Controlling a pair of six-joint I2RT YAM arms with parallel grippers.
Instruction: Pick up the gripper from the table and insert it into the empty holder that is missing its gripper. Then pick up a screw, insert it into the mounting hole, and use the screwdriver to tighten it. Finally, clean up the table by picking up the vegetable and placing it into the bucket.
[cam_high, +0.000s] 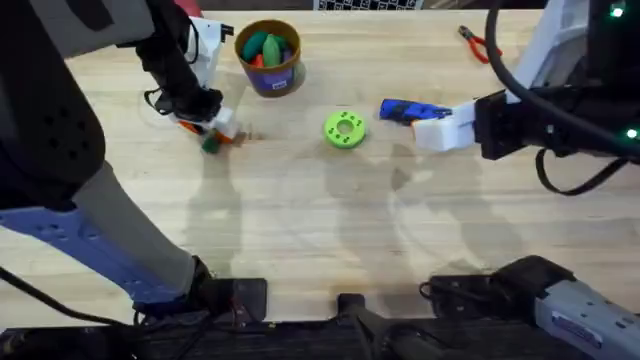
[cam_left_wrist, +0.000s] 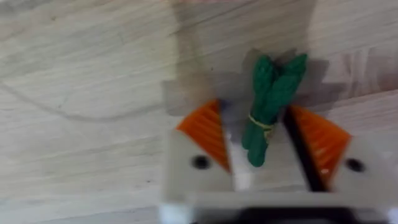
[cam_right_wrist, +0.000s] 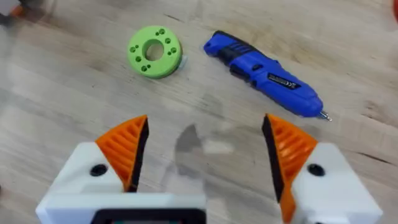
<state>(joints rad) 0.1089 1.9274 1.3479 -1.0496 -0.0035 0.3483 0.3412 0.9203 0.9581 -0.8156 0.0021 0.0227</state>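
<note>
Vegetable (cam_left_wrist: 268, 106), a dark green leafy bunch tied with a yellowish band, lies on the table between the open left gripper (cam_left_wrist: 261, 140) pads. Just beyond that gripper, the bucket (cam_high: 268, 57) holds green and orange toy pieces. Right gripper (cam_right_wrist: 205, 146) gapes wide over bare wood, the blue screwdriver (cam_right_wrist: 266, 73) lying just ahead.

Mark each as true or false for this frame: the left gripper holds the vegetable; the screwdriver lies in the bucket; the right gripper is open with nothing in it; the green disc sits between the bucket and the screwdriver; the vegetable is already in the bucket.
1. The left gripper holds the vegetable. False: the bunch lies between its open orange pads.
2. The screwdriver lies in the bucket. False: it lies on the table.
3. The right gripper is open with nothing in it. True.
4. The green disc sits between bucket and screwdriver. True.
5. The vegetable is already in the bucket. False: it is on the table, left of the bucket.
</note>
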